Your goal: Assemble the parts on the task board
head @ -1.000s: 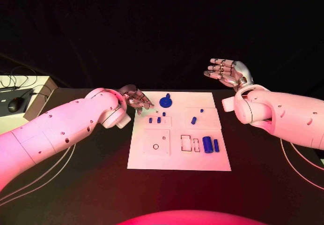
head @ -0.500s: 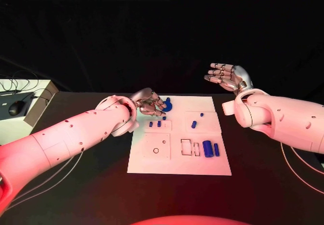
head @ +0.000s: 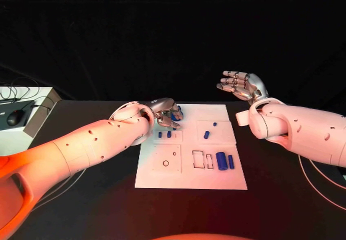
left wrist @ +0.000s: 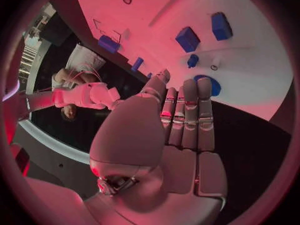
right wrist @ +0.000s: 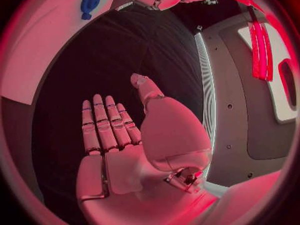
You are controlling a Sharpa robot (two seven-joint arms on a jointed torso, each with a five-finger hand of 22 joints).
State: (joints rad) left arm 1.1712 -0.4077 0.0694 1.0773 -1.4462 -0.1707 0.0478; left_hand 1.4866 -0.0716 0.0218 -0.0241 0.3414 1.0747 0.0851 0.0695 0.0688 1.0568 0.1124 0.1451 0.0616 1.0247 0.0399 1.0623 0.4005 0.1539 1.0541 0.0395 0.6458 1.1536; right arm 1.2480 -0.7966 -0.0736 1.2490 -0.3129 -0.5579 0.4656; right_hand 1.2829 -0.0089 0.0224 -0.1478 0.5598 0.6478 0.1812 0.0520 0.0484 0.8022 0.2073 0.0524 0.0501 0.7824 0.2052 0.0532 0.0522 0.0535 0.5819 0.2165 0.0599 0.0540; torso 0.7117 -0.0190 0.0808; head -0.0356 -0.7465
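Note:
The white task board (head: pixel 189 176) lies mid-table. Blue parts on it: a round disc (head: pixel 179 110) at the far left corner, two small blocks (head: pixel 164 134), a peg (head: pixel 206 134), a tiny pin (head: pixel 215 123), and a thick cylinder (head: pixel 221 160) beside a thin one (head: pixel 231 160). My left hand (head: pixel 166 113) hovers over the far left corner, partly covering the disc and holding nothing. In the left wrist view its fingers (left wrist: pixel 187 117) lie straight and together, their tips just short of the disc (left wrist: pixel 212 86). My right hand (head: pixel 242 85) is raised beyond the board's far right corner, palm open and empty (right wrist: pixel 119 135).
Empty slots (head: pixel 202 158) and a hole (head: pixel 166 163) mark the board's near half. A pale box with a mouse (head: pixel 13 118) stands at the table's left edge. Cables (head: pixel 317 185) trail on the table beside both arms.
My left hand has moved right from beside the board's far left corner to above it, reaching the disc. The right hand has stayed raised and open.

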